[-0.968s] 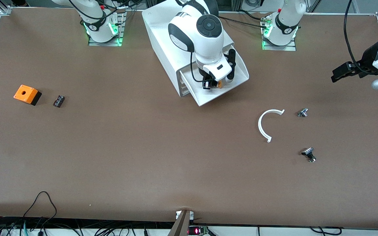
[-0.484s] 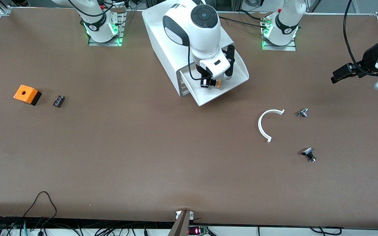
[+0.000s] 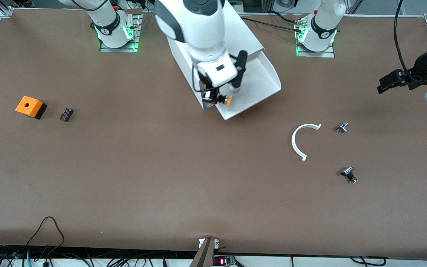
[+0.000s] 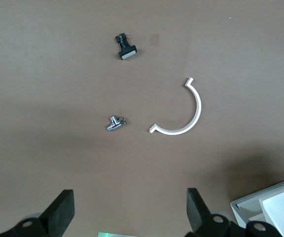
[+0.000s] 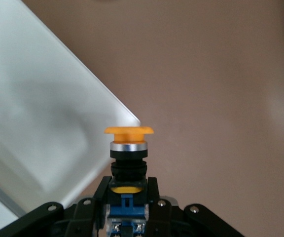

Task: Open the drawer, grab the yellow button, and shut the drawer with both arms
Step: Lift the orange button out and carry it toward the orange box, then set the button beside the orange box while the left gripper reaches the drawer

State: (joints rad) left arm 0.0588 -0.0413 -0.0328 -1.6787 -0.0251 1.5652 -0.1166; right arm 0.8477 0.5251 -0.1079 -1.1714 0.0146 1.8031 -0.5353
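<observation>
My right gripper (image 3: 217, 98) is shut on the button (image 3: 225, 100), whose orange cap points out sideways; it hangs over the corner of the open drawer (image 3: 258, 83) beside the white cabinet (image 3: 184, 59). In the right wrist view the button (image 5: 129, 148) stands between the fingers (image 5: 153, 190), orange cap over a black-and-blue body, with the white drawer off to the left. My left gripper (image 3: 386, 82) waits open over the left arm's end of the table. In the left wrist view its fingertips (image 4: 63, 210) stand wide apart and empty.
An orange cube with a black base (image 3: 30, 107) and a small flat black block (image 3: 66, 114) lie toward the right arm's end. A white curved strip (image 3: 299, 142), a small metal part (image 3: 341, 127) and a black-headed part (image 3: 348, 174) lie toward the left arm's end.
My right gripper has lifted the button out of the drawer and carried it toward the right arm's end, over the drawer's corner. The left gripper has barely moved.
</observation>
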